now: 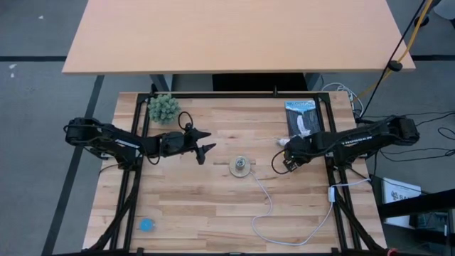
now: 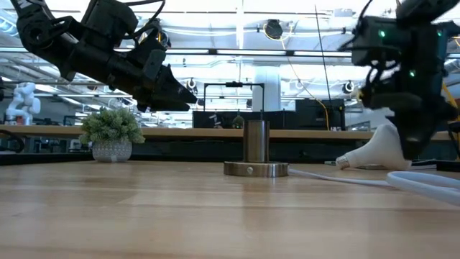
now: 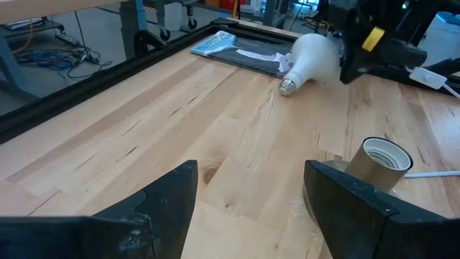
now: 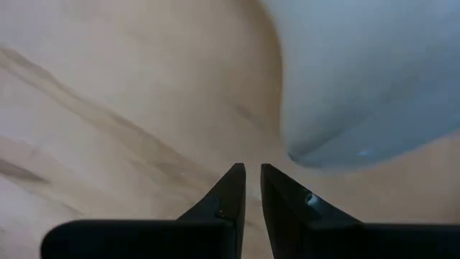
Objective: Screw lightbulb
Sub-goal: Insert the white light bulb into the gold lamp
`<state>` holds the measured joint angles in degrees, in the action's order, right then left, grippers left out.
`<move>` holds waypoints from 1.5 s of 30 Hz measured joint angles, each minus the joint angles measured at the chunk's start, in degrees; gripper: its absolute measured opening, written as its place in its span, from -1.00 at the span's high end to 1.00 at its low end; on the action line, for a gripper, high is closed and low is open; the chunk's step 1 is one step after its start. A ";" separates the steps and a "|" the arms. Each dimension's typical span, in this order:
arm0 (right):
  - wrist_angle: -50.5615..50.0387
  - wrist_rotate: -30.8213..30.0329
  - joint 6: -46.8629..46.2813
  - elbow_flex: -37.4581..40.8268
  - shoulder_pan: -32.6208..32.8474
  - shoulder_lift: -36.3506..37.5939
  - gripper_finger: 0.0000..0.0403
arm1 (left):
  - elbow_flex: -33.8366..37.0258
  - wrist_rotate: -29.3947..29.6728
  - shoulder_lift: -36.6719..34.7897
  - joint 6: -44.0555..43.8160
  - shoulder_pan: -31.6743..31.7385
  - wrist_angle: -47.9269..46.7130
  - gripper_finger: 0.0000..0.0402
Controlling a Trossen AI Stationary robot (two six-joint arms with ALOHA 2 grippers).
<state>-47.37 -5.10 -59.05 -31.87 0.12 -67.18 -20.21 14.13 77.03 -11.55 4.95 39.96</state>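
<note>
Lightbulb (image 3: 314, 59): lay on its side on the table, beside the right gripper (image 4: 251, 188), apart from the socket (image 1: 242, 167)
Handling: probably light, smooth, breakable; best held gently around the globe, screw base left free
Right fingers: nearly closed, holding nothing
Left gripper (image 1: 204, 143): hovered near the socket, spread wide, empty
Views: left wrist view showed the socket's open mouth; low view showed only its side

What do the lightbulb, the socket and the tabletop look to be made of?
Lightbulb: matte white globe, frosted glass or plastic, can't tell which; its narrow tip looks metallic grey. Socket: brushed silvery metal cylinder on a round disc base, with a white, probably ceramic or plastic, insert visible from the left wrist view. Tabletop: light wood planks, grain and joints showing, likely butcher block.
</note>
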 joint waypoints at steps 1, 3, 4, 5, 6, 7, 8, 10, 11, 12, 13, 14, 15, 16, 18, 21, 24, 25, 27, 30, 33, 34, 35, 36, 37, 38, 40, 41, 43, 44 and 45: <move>1.50 1.20 -0.29 0.75 -0.01 0.00 0.81 | 0.00 0.00 0.00 0.00 0.00 -0.02 -0.29; 3.59 2.14 -0.39 1.78 0.00 0.00 0.81 | 0.00 -0.01 0.00 -0.04 0.00 -0.02 -0.29; 3.62 2.20 -0.50 2.14 -0.02 0.00 0.81 | 0.00 0.00 0.00 -0.02 0.00 -0.02 -0.29; 2.99 2.22 -0.76 2.28 -0.02 0.00 0.81 | 0.00 -0.02 0.00 -0.04 0.00 -0.02 -0.29; 2.24 2.29 -1.12 2.33 -0.02 0.00 0.81 | 0.00 -0.01 0.00 -0.04 0.00 -0.03 -0.29; 1.12 2.33 -1.64 2.31 -0.02 0.00 0.81 | 0.00 -0.02 0.00 -0.08 0.00 -0.04 -0.29; -0.64 2.42 -2.24 2.31 -0.02 0.00 0.81 | 0.00 -0.01 0.00 -0.10 0.00 -0.03 -0.29; -5.10 2.42 -3.81 2.32 -0.02 0.00 0.81 | 0.00 -0.02 0.00 -0.08 -0.13 -0.22 -0.29; -6.75 2.14 -4.52 2.34 -0.02 -0.01 0.81 | 0.00 -0.02 0.00 -0.08 -0.17 -0.43 -0.29; -6.57 1.59 -4.61 2.43 -0.02 0.03 0.81 | 0.00 -0.02 0.00 -0.09 -0.17 -0.50 -0.29; -6.15 0.04 -4.62 2.42 -0.02 0.21 0.81 | 0.00 -0.02 0.01 -0.09 -0.15 -0.50 -0.29; -5.42 -2.32 -4.77 2.42 0.00 0.33 0.81 | 0.00 -0.02 0.00 -0.08 -0.15 -0.47 -0.29; -4.22 -4.67 -4.92 2.42 -0.02 0.35 0.81 | 0.00 -0.02 0.00 -0.09 -0.15 -0.44 -0.29; -2.56 -5.74 -4.93 2.42 -0.02 0.35 0.81 | 0.00 -0.02 0.01 -0.08 -0.15 -0.49 -0.29; 2.65 -4.52 -2.77 2.42 -0.06 0.35 0.81 | 0.00 -0.02 0.00 -0.09 -0.15 -0.46 -0.29; 14.25 2.04 6.34 2.40 0.00 0.34 0.81 | 0.00 -0.02 0.00 -0.09 -0.15 -0.43 -0.29; 22.11 6.92 10.57 2.32 0.00 0.35 0.81 | 0.00 -0.02 0.02 -0.09 -0.15 -0.43 -0.29; 22.51 6.97 10.64 2.31 -0.01 0.35 0.81 | 0.00 -0.02 0.02 -0.09 -0.15 -0.43 -0.29; 20.65 5.70 9.87 2.33 -0.22 0.35 0.81 | 0.00 -0.02 0.00 -0.27 -0.27 -0.43 -0.29; 15.15 5.16 5.19 2.33 -0.76 0.35 0.81 | 0.00 -0.03 0.00 -0.44 -0.37 -0.43 -0.29; 8.16 5.16 0.29 2.33 -0.85 0.35 0.81 | 0.00 -0.04 0.00 -0.39 -0.48 -0.43 -0.29; 5.83 5.11 -0.88 2.35 -0.85 0.35 0.81 | 0.00 -0.04 0.00 -0.39 -0.48 -0.41 -0.29; 3.54 4.86 -2.07 2.35 -0.85 0.35 0.81 | 0.00 -0.04 0.00 -0.39 -0.48 -0.40 -0.29; 1.43 3.95 -3.19 2.35 -0.85 0.35 0.81 | 0.00 -0.04 0.01 -0.39 -0.48 -0.41 -0.29; -0.32 2.53 -4.25 2.37 -0.83 0.35 0.81 | 0.00 -0.04 0.00 -0.39 -0.48 -0.41 -0.29; -1.68 0.48 -5.05 2.37 -0.83 0.35 0.81 | 0.00 -0.04 0.00 -0.39 -0.48 -0.39 -0.29; -3.24 -5.43 -6.35 2.37 -0.85 0.35 0.81 | 0.00 -0.04 0.00 -0.37 -0.48 -0.37 -0.29; -3.41 -8.93 -6.88 2.37 -0.85 0.35 0.81 | 0.00 -0.04 0.02 -0.38 -0.48 -0.37 -0.29; -1.70 -14.45 -7.33 2.37 -0.85 0.37 0.81 | 0.00 -0.04 0.00 -0.37 -0.48 -0.35 -0.29; 0.67 -15.35 -6.26 2.37 -0.87 0.37 0.81 | 0.00 -0.04 0.01 -0.37 -0.48 -0.35 -0.29; 3.83 -14.62 -3.12 2.37 -0.87 0.37 0.81 | 0.00 -0.04 0.00 -0.37 -0.48 -0.34 -0.29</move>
<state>-43.54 -19.72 -62.17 -29.50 -0.75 -66.81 -20.21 14.09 77.04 -11.92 4.47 39.62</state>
